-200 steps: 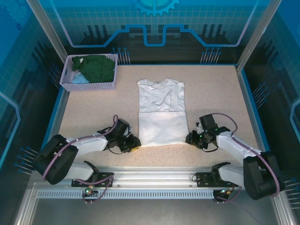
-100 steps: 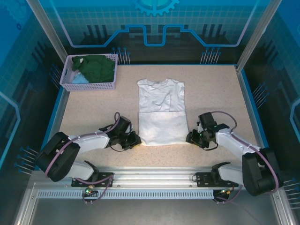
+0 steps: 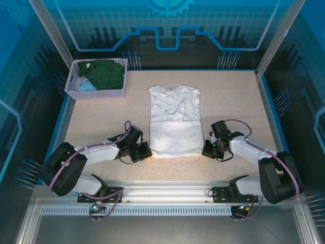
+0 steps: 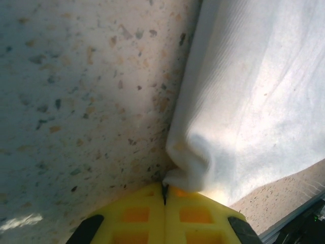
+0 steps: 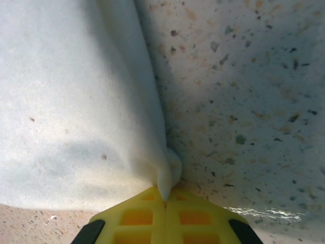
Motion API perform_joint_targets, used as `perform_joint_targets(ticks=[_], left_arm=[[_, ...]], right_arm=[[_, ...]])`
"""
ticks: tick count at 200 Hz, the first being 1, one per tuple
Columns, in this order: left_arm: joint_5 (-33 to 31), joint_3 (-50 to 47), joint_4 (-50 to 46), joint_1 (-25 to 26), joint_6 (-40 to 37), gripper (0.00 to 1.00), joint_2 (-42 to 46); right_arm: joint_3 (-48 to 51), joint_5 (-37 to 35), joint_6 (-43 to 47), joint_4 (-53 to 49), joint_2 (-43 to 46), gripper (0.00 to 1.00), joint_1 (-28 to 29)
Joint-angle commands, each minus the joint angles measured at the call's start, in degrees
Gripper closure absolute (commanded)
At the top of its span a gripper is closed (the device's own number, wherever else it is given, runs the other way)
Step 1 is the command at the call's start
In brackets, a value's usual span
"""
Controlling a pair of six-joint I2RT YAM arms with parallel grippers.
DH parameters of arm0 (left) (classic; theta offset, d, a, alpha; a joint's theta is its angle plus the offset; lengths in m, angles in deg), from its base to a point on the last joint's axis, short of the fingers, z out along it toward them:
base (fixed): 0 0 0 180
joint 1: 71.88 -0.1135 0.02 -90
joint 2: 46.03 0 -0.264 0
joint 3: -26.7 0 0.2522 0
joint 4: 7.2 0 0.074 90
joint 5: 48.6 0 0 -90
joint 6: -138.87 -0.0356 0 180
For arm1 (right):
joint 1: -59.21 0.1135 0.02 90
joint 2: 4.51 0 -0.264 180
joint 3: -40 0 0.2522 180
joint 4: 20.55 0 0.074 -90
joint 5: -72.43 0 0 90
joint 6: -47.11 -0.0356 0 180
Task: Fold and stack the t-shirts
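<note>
Well, from above you see the white t-shirt [image 3: 175, 122] lying flat on the desk [image 3: 233, 101], sleeves tucked in. The left gripper [image 3: 145, 151] sits at its near left corner and the right gripper [image 3: 207, 149] at its near right corner, but that view won't show you the jaws. Your wrist cameras do: on the left, the yellow pads [image 4: 137, 213] meet with the shirt's corner pinched in the seam, and the right jaws are likewise clamped on the other corner. Back in the overhead view, off the shirt's far left corner, the lavender basket [image 3: 96, 93] holds a dark green t-shirt [image 3: 107, 73] and a light blue t-shirt [image 3: 86, 85].
</note>
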State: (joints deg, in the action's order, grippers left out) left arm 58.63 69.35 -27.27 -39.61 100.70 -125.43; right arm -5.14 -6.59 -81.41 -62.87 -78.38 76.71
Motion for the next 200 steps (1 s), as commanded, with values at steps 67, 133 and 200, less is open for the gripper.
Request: perform_joint_targets(ticks=[67, 133, 200], left_arm=[[-1.1, -5.1, -14.8, 4.4, -0.4, 1.00, 15.4], [0.9, -10.5, -23.1, 5.5, 3.7, 1.00, 31.4], [5.7, -4.3, -27.2, 6.1, 6.1, 1.00, 38.9]], right_arm=[[3.6, -4.3, -5.6, -9.4, 9.4, 1.00, 12.4], [8.7, -4.5, -17.3, -14.8, 22.8, 1.00, 22.2], [2.7, -7.0, -26.0, -22.3, 33.0, 1.00, 29.6]])
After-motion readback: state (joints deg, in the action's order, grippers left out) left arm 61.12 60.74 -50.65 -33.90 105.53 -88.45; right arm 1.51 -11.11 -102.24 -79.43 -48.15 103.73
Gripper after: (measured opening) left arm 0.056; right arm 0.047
